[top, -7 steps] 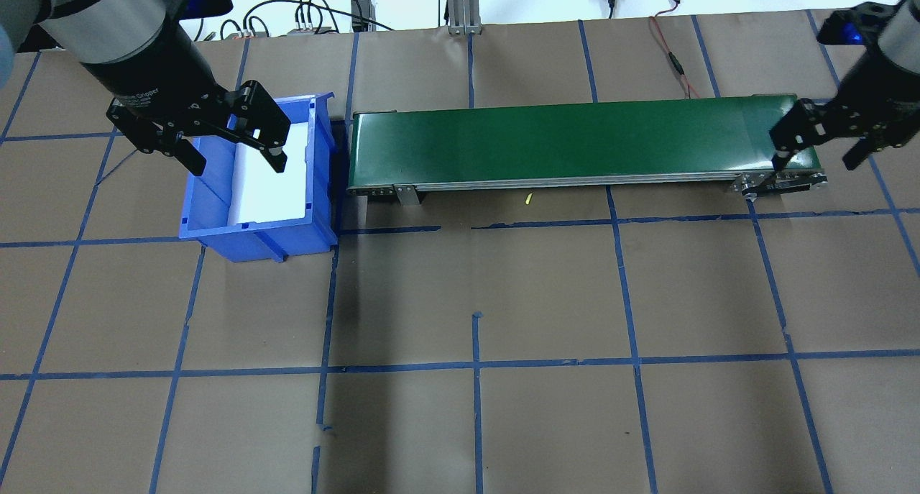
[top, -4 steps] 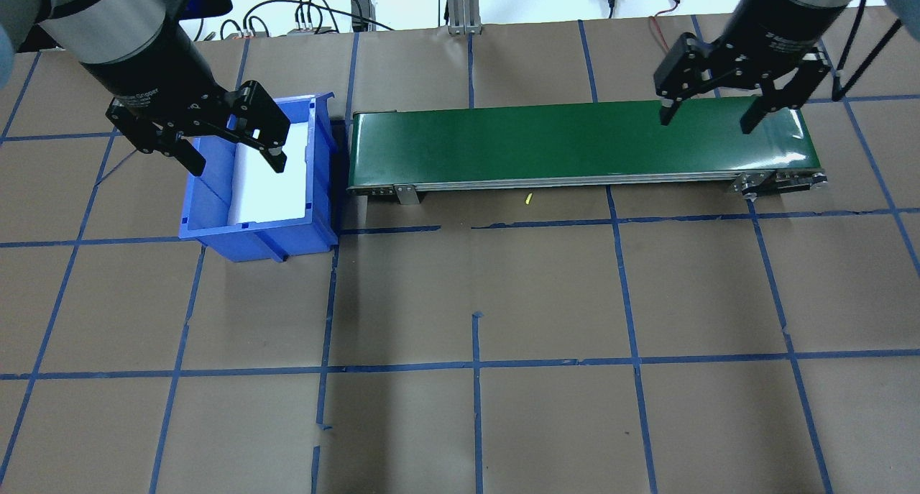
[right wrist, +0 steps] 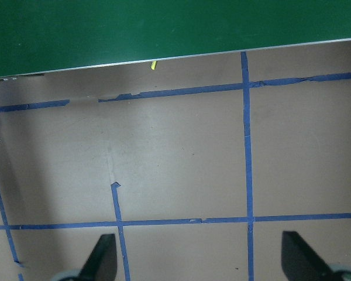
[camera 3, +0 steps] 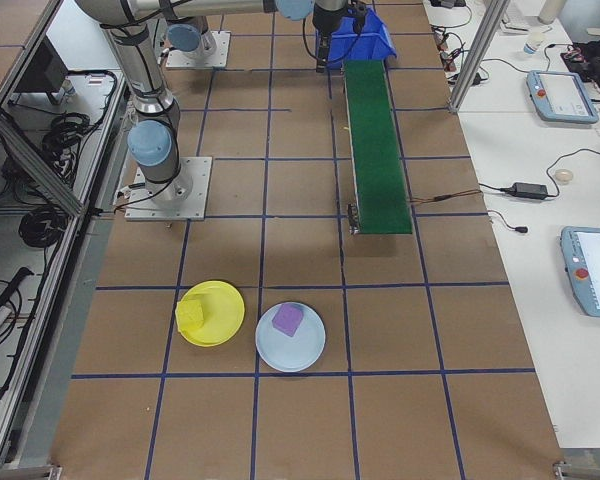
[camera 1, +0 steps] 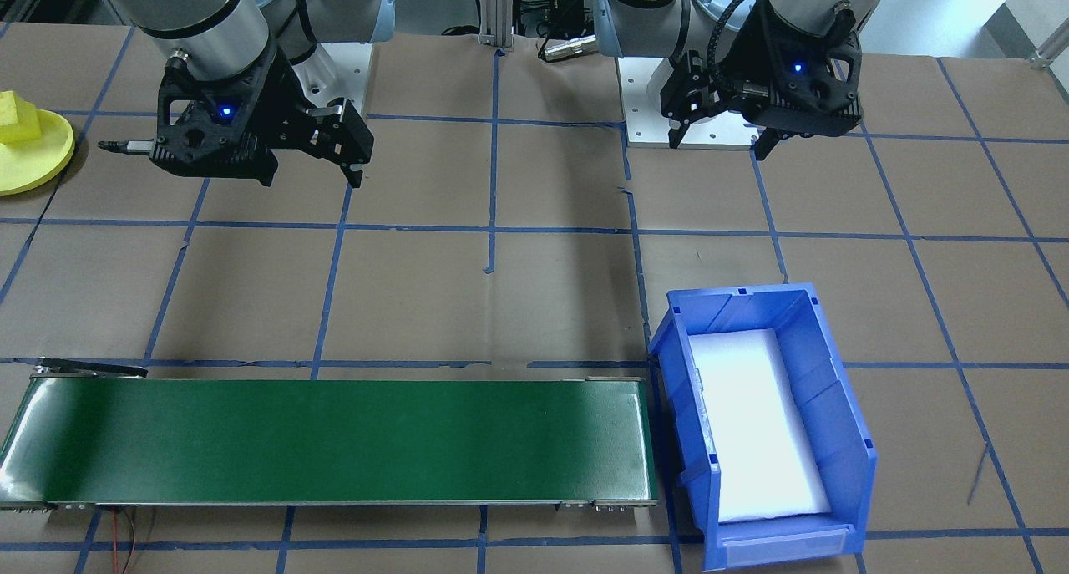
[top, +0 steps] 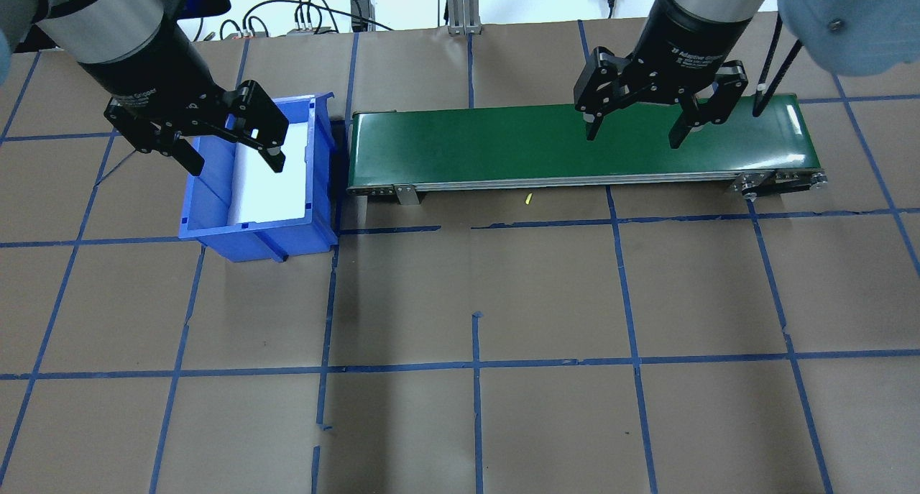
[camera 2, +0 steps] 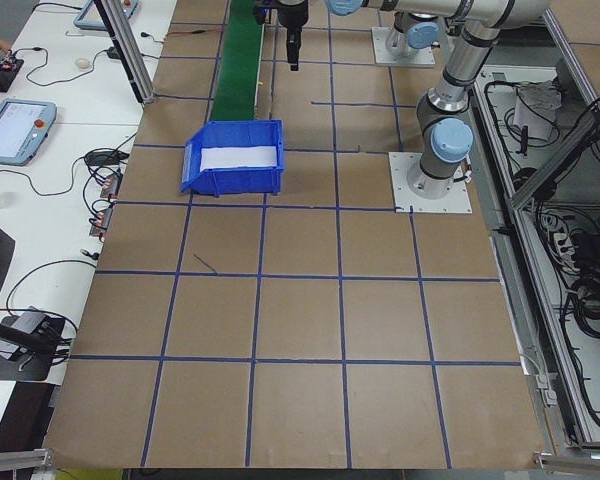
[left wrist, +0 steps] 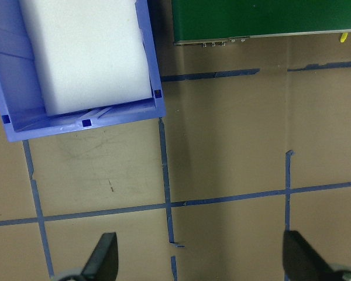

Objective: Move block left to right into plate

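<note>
The yellow plate [camera 3: 223, 302] lies on the table at the robot's far right, and its rim [camera 1: 33, 169] also shows in the front-facing view. A yellow block [camera 3: 191, 318] rests on it, near its edge [camera 1: 17, 116]. My right gripper [top: 632, 139] hangs open and empty above the table in front of the green conveyor belt [top: 503, 145], far from the plate. In its wrist view the open gripper [right wrist: 202, 257] frames bare table. My left gripper [top: 237, 165] hovers open and empty over the table in front of the blue bin [top: 215, 231].
The bin [camera 1: 843, 407] holds only a white foam pad [camera 1: 752, 424]. A pale blue plate [camera 3: 305, 355] carrying a purple block [camera 3: 287, 320] lies beside the yellow plate. A tiny yellow scrap [top: 527, 199] lies in front of the belt. Cables run along the table's back edge.
My right arm has swung from the belt's right end leftward to above the table in front of the belt, gripper still open. The left arm has not moved.
</note>
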`<state>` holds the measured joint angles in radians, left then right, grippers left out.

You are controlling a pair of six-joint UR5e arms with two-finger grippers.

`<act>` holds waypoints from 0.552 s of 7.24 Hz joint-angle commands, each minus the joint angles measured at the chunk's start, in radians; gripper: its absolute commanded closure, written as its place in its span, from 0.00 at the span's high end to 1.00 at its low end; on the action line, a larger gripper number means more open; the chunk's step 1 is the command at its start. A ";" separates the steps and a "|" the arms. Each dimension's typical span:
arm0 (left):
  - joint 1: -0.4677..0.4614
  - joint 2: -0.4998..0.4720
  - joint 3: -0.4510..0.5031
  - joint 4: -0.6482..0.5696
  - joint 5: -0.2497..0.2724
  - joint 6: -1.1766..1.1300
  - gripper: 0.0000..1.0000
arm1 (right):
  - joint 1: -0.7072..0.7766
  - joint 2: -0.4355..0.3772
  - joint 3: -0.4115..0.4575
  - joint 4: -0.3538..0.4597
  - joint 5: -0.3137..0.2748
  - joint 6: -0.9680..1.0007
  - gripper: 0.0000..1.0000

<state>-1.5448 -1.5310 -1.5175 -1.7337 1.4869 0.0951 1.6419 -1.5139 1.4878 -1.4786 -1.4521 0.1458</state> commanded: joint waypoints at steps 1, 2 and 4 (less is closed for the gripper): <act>0.000 0.000 -0.001 0.000 -0.004 0.000 1.00 | 0.000 0.001 0.003 0.001 -0.017 -0.003 1.00; -0.001 0.000 -0.001 0.000 0.001 0.000 1.00 | -0.005 0.001 0.003 0.001 -0.087 -0.009 1.00; 0.000 0.002 -0.001 0.000 0.003 0.000 1.00 | -0.004 -0.006 0.003 0.001 -0.102 -0.006 1.00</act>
<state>-1.5457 -1.5304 -1.5186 -1.7334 1.4867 0.0951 1.6372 -1.5171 1.4909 -1.4779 -1.5391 0.1381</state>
